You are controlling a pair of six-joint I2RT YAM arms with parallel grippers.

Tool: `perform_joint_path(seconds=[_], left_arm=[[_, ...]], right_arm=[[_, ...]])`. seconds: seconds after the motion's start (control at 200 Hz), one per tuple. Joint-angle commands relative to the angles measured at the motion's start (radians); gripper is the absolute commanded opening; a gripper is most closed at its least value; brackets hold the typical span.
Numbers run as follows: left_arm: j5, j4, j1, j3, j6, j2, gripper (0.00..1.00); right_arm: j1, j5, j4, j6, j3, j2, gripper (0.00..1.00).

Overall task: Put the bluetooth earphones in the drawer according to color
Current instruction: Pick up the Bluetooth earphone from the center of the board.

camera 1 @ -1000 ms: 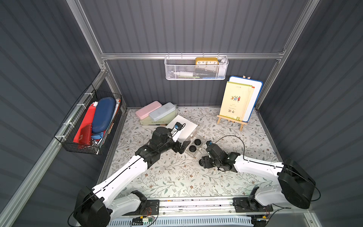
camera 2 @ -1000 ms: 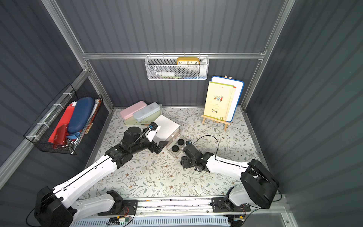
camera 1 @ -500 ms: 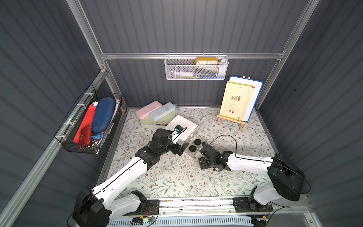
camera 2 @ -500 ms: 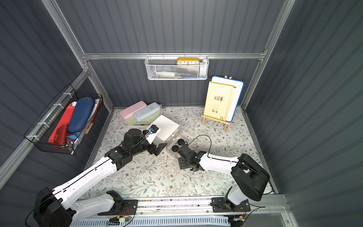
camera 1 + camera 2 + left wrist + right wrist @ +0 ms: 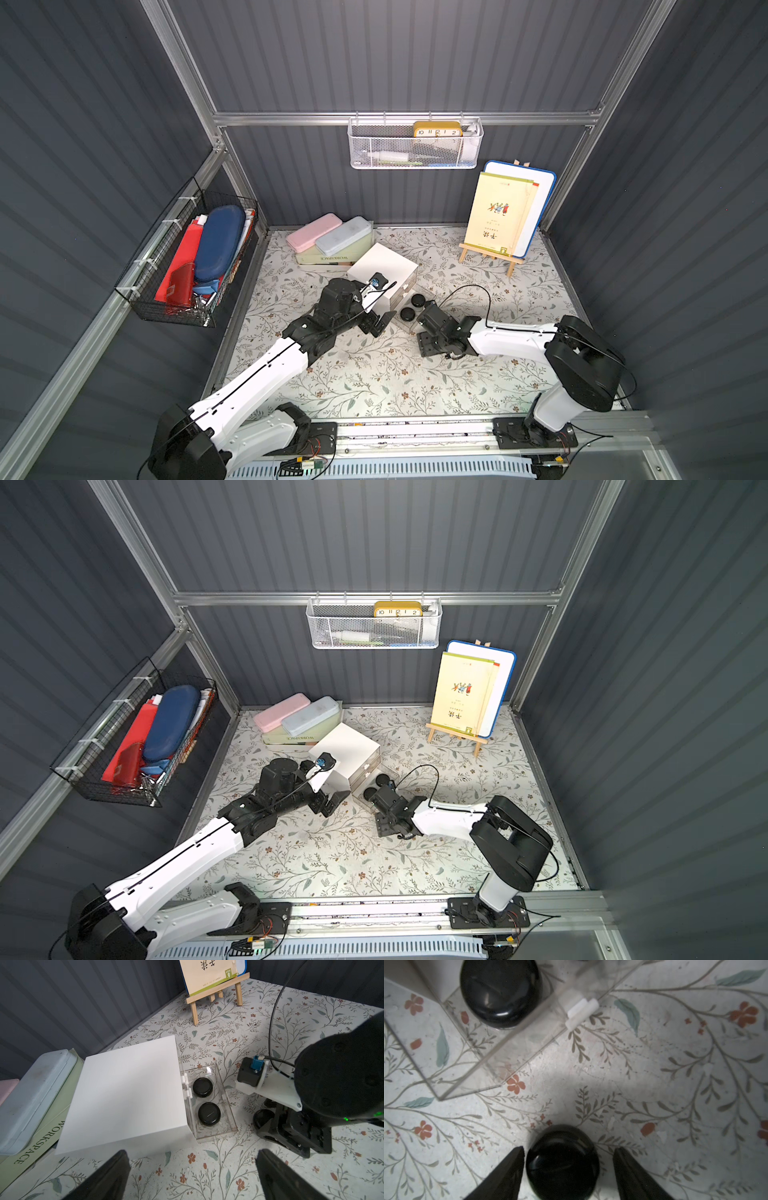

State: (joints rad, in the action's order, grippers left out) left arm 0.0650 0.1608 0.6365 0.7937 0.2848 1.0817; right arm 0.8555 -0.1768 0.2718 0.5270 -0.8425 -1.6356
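Note:
The drawer (image 5: 382, 268) is a white cube cabinet (image 5: 128, 1095) at mid-table. Its lowest clear tray (image 5: 228, 1109) is pulled out. In it lie two glossy black bluetooth earphones (image 5: 202, 1087) (image 5: 208, 1113), which both top views show (image 5: 417, 300) (image 5: 370, 793). A third black case (image 5: 562, 1161) rests on the mat just outside the tray. My right gripper (image 5: 569, 1149) straddles it, open: one finger is close against it and a gap shows at the other. My left gripper (image 5: 192, 1167) hangs wide open and empty over the mat, beside the cabinet's front corner (image 5: 378, 322).
A pink pencil case (image 5: 313, 232) and a blue one (image 5: 345, 236) lie on a pale green box (image 5: 328, 258) behind the cabinet. A wooden easel with a book (image 5: 498, 216) stands at the back right. A black wire basket (image 5: 195, 266) hangs on the left wall.
My right gripper has come down a little and now straddles the loose black case. My left gripper has drawn back a little from the cabinet.

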Motion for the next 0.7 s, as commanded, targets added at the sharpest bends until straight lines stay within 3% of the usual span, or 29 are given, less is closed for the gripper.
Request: perform_joint_path(seconds=[0.0,0.695], left_arm=[[-0.008,0.052,0.008,0.019,0.035,0.005,0.99],[0.013,0.159,0.014,0.062,0.055,0.044,0.99]], right_arm=[[0.004,-0.011,0.047,0.002,-0.027,-0.013,0.71],[-0.01,0.012,0.039,0.009,-0.036,-0.061,0.61]])
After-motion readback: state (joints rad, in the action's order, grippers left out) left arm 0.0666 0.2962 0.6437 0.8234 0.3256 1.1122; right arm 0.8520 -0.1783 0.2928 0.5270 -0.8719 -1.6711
